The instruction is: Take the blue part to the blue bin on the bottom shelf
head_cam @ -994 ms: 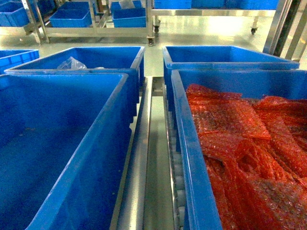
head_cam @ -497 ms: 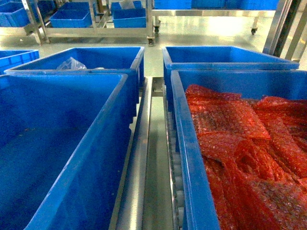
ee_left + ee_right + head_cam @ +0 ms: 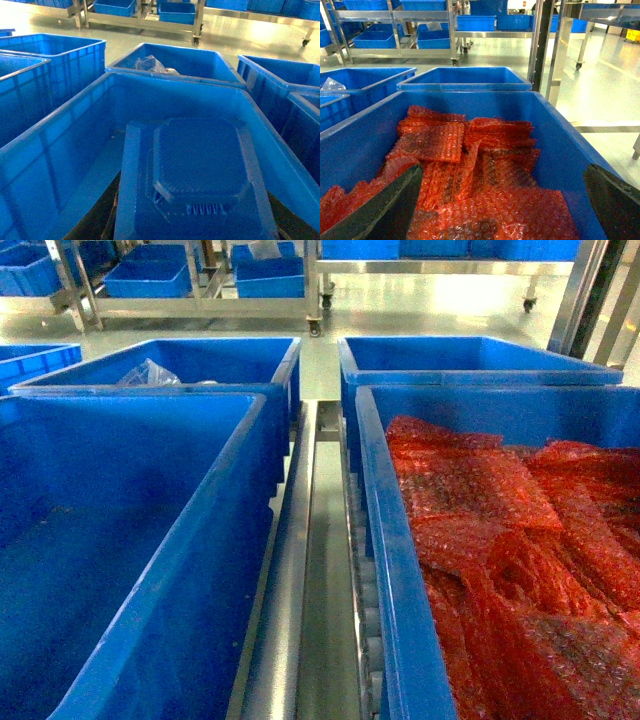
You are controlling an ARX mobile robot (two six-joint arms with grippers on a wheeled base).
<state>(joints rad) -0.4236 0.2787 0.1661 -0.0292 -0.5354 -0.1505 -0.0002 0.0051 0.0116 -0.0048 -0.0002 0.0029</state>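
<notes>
Fingers (image 3: 111, 222) of the left gripper (image 3: 195, 227) nearest of all, just dark slivers under both sides of the blue part (image 3: 200, 170), so most likely clamped on it. Hanging right above the inside of the blue bin (image 3: 65, 145), with bare blue floor below. Best to go down slow and straight here. Keep away from the near wall and the left wall. Get low over the floor before letting go, so no hard bump and no bounce. Keep the part flat on the way down. Then lift straight up. On the right side, right gripper (image 3: 500, 210) spread wide with nothing in it, over the red bubble wrap (image 3: 470, 165) in the other near bin (image 3: 560, 140). Better left alone there, out of the way. Between the two near bins, a steel rail (image 3: 290, 580) and small white rollers (image 3: 372, 640) of the bottom shelf (image 3: 325, 570). Farther back on the left, a bin with clear plastic bags (image 3: 150, 371). Farther still, shiny floor and racks with more blue bins. Next to the head view from a second ago, almost no change: same bins in the same spots, only a tiny shift of the view, and no arm showing there then or now.
</notes>
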